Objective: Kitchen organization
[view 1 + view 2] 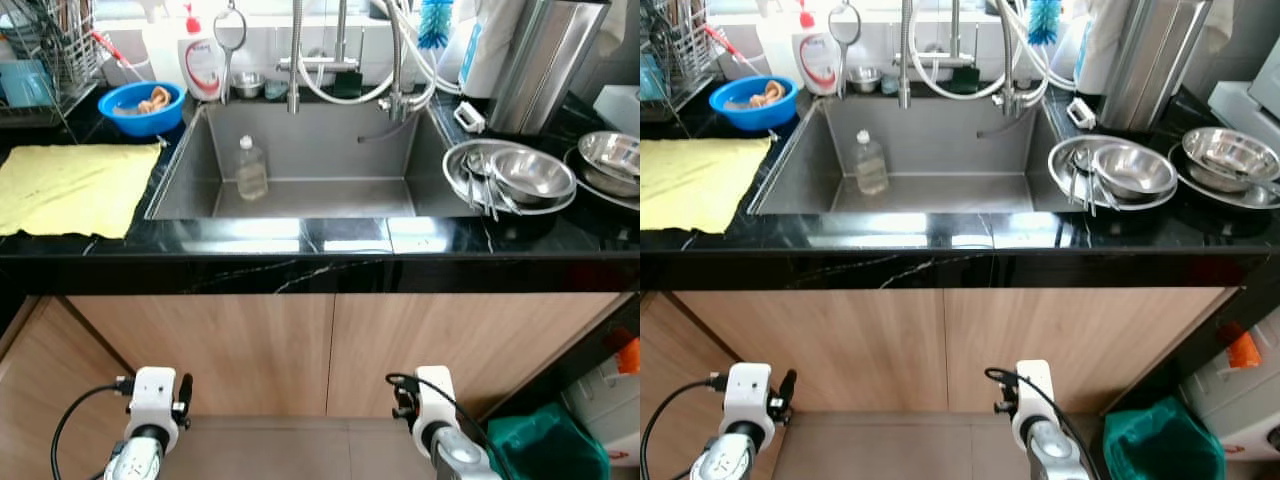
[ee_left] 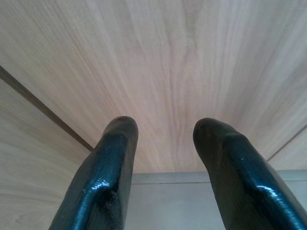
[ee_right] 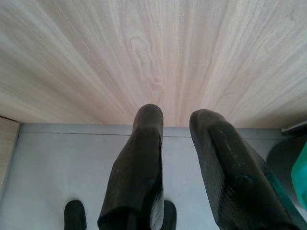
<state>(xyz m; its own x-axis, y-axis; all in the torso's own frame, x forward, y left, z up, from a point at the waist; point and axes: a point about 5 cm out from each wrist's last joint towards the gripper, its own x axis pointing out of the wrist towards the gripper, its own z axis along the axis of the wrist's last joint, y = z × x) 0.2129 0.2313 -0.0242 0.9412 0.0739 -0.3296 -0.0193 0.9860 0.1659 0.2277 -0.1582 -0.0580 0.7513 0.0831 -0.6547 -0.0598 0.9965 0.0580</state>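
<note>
A clear plastic bottle (image 1: 251,168) stands upright in the steel sink (image 1: 330,140). On the black counter to the left lie a yellow cloth (image 1: 75,187) and a blue bowl (image 1: 142,107) with something in it. On the right, a steel bowl (image 1: 530,175) sits on a steel plate (image 1: 462,160) with utensils. A second steel bowl (image 1: 612,155) is farther right. Both arms hang low before the wooden cabinet doors (image 1: 330,350). My left gripper (image 2: 165,127) is open and empty. My right gripper (image 3: 176,115) is slightly open and empty.
A dish soap bottle (image 1: 203,60), a faucet (image 1: 296,50) with hoses and a blue brush (image 1: 435,22) line the back of the sink. A dish rack (image 1: 45,50) stands at the far left, a tall steel canister (image 1: 545,60) at the right. A green bag (image 1: 545,440) lies on the floor.
</note>
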